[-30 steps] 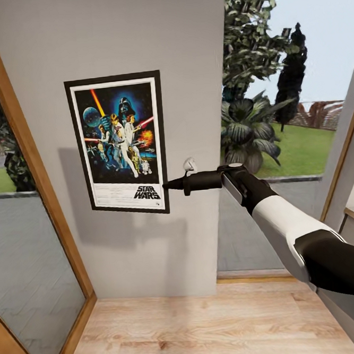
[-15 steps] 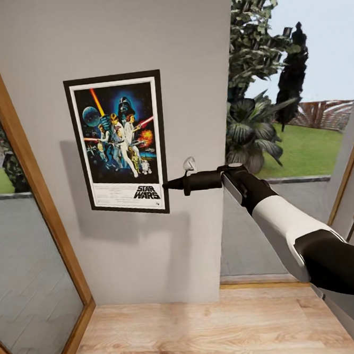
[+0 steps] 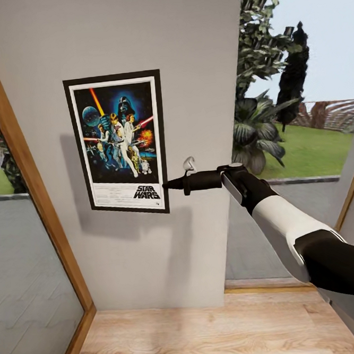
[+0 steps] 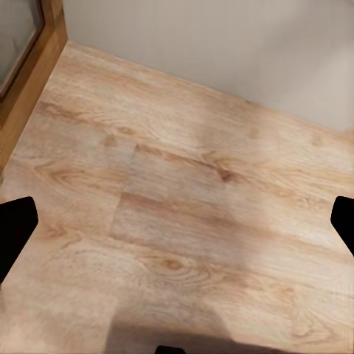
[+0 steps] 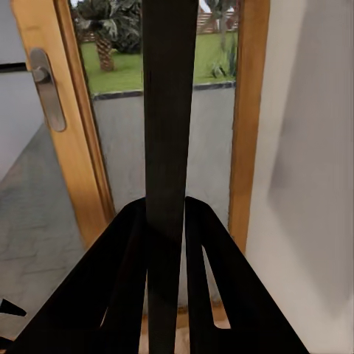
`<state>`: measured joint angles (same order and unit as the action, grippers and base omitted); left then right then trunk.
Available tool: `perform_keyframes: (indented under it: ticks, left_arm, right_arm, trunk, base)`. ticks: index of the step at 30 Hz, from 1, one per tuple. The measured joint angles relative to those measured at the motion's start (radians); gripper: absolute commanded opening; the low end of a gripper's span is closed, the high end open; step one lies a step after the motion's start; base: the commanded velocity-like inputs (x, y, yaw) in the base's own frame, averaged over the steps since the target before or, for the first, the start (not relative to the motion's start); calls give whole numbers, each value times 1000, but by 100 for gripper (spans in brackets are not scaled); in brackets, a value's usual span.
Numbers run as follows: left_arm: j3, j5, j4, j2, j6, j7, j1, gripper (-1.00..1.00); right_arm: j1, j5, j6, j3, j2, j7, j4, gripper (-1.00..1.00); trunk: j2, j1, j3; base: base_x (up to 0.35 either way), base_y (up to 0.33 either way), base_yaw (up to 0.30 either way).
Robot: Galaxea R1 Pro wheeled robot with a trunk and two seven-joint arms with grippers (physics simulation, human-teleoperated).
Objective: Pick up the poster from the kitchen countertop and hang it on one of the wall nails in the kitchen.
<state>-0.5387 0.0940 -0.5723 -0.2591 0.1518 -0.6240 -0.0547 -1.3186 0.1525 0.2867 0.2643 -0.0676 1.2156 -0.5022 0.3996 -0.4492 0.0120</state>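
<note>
- We see the upright, black-framed Star Wars poster [image 3: 118,144] with its white border held clear in front of the pale grey wall [image 3: 133,31], between two wood-framed glazed doors.
- Our right gripper [image 3: 169,185] is clenched on the poster's lower right edge; in the right wrist view the black frame [image 5: 168,147] runs edge-on between the dark fingers [image 5: 210,273].
- Our left gripper [image 4: 177,236] hangs over the light wooden plank floor [image 4: 169,192], its jaws spread apart and holding nothing.
</note>
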Motion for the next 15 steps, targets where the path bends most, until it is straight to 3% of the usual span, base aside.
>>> perform_keyframes:
  ticks: [9, 15]
  left_arm:
    - [-1, 0, 0, 0, 0, 0, 0, 100]
    - [-1, 0, 0, 0, 0, 0, 0, 100]
  right_arm:
    - [0, 0, 1, 0, 0, 0, -1, -100]
    - [0, 0, 0, 0, 0, 0, -1, -100]
  trunk:
    - [0, 0, 0]
    - [0, 0, 0]
  base:
    - [52, 25, 0]
    - [154, 1, 0]
